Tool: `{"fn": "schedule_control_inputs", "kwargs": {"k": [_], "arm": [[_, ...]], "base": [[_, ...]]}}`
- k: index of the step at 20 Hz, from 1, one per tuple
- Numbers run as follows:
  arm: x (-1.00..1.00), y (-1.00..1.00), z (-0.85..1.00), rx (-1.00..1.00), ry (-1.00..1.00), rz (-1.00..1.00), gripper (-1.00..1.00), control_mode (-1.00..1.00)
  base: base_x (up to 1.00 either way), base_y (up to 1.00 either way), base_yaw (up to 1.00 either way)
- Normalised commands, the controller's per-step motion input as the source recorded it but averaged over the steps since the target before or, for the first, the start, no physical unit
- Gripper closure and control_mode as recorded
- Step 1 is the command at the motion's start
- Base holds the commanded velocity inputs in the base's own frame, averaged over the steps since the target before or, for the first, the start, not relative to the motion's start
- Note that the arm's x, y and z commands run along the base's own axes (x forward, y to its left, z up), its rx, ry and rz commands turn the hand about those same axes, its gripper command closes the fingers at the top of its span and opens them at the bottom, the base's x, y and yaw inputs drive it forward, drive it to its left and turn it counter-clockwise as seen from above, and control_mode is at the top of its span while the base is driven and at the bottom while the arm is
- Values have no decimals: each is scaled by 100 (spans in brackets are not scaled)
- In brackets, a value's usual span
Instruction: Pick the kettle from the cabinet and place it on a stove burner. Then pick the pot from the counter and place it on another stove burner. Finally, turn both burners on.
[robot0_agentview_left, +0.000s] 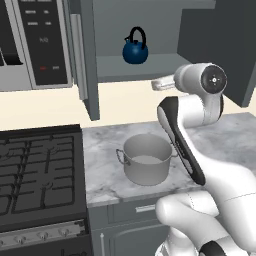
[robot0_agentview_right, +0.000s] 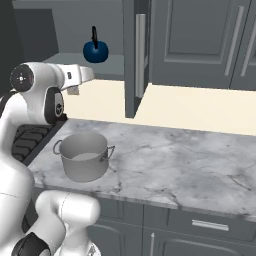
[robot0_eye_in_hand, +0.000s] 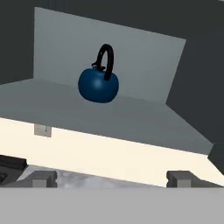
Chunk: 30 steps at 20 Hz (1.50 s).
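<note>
Task barely starting: nothing placed yet.
Gripper, jaws wide and empty, is facing kettle on cabinet shelf; pot sitting on counter; burners bare.

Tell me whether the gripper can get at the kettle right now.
Probably yes: the cabinet doors stand open, the kettle sits alone on the shelf, and the open gripper faces it with nothing between.

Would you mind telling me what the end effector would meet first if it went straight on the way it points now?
Probably the kettle. The open end effector faces into the cabinet, kettle a little above centre, nothing in between. Depth is unclear; it might strike the shelf edge first.
</note>
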Motion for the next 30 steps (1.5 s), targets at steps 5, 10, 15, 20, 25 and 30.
{"fn": "schedule_control_inputs", "kwargs": {"k": [5, 10, 15, 20, 25, 30], "arm": [[1, 0, 31, 0, -12, 1, -100, -100], [8, 0, 31, 0, -7, 0, -100, -100], [12, 5, 17, -1, -7, 0, -100, -100], [5, 2, 0, 0, -1, 0, -100, -100], [3, 0, 0, 0, 0, 0, -100, -100], [29, 1, 0, 0, 0, 0, -100, -100]], "base": [[0, 0, 0], [0, 0, 0], [0, 0, 0], [0, 0, 0], [0, 0, 0], [0, 0, 0]]}}
